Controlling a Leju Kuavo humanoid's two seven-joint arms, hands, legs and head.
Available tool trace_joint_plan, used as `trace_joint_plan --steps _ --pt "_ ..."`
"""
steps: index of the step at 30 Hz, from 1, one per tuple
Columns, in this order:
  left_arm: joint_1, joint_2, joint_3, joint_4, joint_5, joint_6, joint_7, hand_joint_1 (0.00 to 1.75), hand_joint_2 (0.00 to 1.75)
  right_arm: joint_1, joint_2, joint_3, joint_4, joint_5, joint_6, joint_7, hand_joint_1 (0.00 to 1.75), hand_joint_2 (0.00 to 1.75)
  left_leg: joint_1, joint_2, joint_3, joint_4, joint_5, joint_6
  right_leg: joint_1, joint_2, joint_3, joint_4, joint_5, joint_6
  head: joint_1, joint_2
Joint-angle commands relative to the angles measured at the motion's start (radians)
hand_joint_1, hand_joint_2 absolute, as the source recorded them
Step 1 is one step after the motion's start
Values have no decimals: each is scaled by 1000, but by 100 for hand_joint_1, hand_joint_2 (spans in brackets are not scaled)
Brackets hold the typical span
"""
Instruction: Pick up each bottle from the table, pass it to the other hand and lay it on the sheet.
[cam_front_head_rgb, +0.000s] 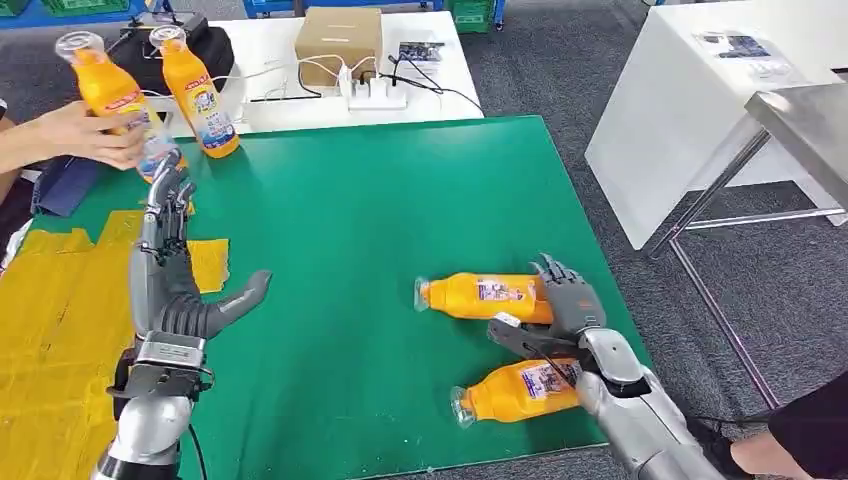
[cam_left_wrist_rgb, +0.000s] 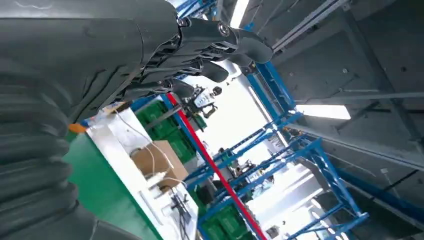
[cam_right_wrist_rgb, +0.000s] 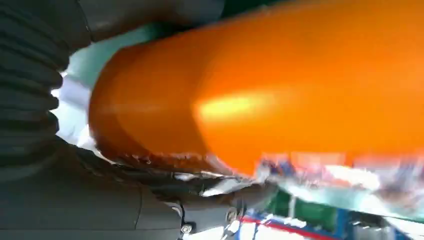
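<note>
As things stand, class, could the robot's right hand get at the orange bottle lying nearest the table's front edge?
Probably yes: that bottle lies uncovered just beside the right hand, which rests on the other lying bottle and must let go first.

No legible text on bottle labels (cam_front_head_rgb: 505, 291)

cardboard box (cam_front_head_rgb: 338, 38), power strip (cam_front_head_rgb: 377, 94), black bag (cam_front_head_rgb: 190, 50)

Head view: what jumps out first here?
Bright orange bottles stand out against the green table. Two lie on their sides near the right hand, whose fingers rest on the farther lying bottle, with the nearer lying bottle by its wrist. At far left, a person's hand holds another bottle above the raised left hand.
</note>
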Motion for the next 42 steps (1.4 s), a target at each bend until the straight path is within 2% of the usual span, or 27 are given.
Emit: trace_joint_plan --steps 1,5,9,10,11,12,14,17,18,19,23,26,29,33,34,37,39,41,42 --pt "21 -13 -46 -30 6 4 10 0 175 0 72 -34 48 38 -40 -5 175 175 1 1 6 0 -2 0 1 1 6 -1 -2 -3 0 0" --pt "34 -13 -44 -58 18 -7 13 0 175 39 101 -62 -51 29 -80 -38 175 175 1 2 5 0 -2 0 1 2 5 -2 -1 -2 0 0" --pt "36 -12 -41 -59 19 -8 13 0 175 45 105 -66 -66 26 -91 -44 175 175 1 1 5 0 -3 0 1 1 5 -1 -1 -2 0 0" --pt "37 -14 -38 -61 19 -10 12 0 175 55 114 -76 -88 16 -118 -59 175 175 0 1 2 0 -1 0 1 1 2 -1 0 -1 0 0" --pt "40 -12 -38 -64 20 -18 13 0 175 65 131 -93 -115 -5 -148 -74 175 175 0 2 6 0 -3 0 1 1 6 -1 -2 -2 0 0" --pt "46 -11 -40 -71 34 -48 19 0 175 92 167 -129 -182 -49 -216 -101 175 175 0 1 3 0 -2 -1 1 1 2 -1 0 -1 0 0" --pt "59 -5 -49 -79 57 -106 32 0 175 146 224 -165 -332 -104 -333 -145 175 175 1 3 5 1 -4 -1 2 2 5 1 -2 -2 0 0" --pt "52 -1 -67 -55 153 -213 56 0 175 226 300 -195 -547 -282 -445 -253 175 175 1 2 -1 0 -2 -1 1 2 -1 1 -1 -1 0 0" --pt "50 1 -70 -46 171 -230 61 0 175 241 316 -197 -588 -333 -462 -287 175 175 1 3 4 1 -6 -1 1 3 4 2 -4 -3 0 0" --pt "46 2 -74 -33 178 -240 66 0 175 256 330 -194 -624 -360 -476 -306 175 175 0 2 1 1 -4 -2 1 2 0 2 -3 -2 0 0" --pt "45 1 -75 -27 178 -240 67 0 175 260 331 -193 -636 -357 -473 -301 175 175 0 -1 1 0 -3 -2 0 -1 2 1 -5 0 0 0" --pt "45 1 -75 -27 178 -240 67 0 175 260 331 -193 -636 -357 -473 -301 175 175 1 1 3 0 -5 -2 1 1 3 0 -5 0 0 0" --pt "34 14 -92 -6 226 -298 101 0 175 271 360 -198 -664 -496 -526 -426 175 175 0 0 4 0 -5 -2 1 -1 4 0 -5 -1 0 0" --pt "3 16 -123 78 243 -316 139 0 175 305 381 -130 -758 -584 -519 -479 175 175 0 -1 0 -1 -3 -2 0 -1 -1 0 -3 0 0 0" --pt "-3 16 -126 92 248 -320 149 0 175 305 380 -116 -764 -595 -511 -482 175 175 0 -2 3 -1 -4 -2 0 -2 3 1 -5 -1 0 0" --pt "-24 17 -134 127 279 -339 174 0 175 296 368 -60 -752 -652 -441 -498 175 175 0 0 3 0 -5 -2 1 0 3 0 -4 -1 0 0" --pt "-43 19 -143 146 297 -358 174 0 175 260 336 21 -683 -647 -307 -483 175 175 0 0 5 -1 -5 -2 1 0 4 0 -5 -1 0 0" --pt "-59 16 -159 151 301 -378 165 0 175 211 320 87 -587 -623 -214 -482 175 175 1 2 3 -1 -4 -2 1 2 2 -1 -3 -1 0 0" --pt "-63 11 -162 152 301 -377 165 0 175 197 326 101 -555 -619 -206 -487 175 175 1 2 1 -1 -3 -2 1 2 0 -1 -2 0 0 0"
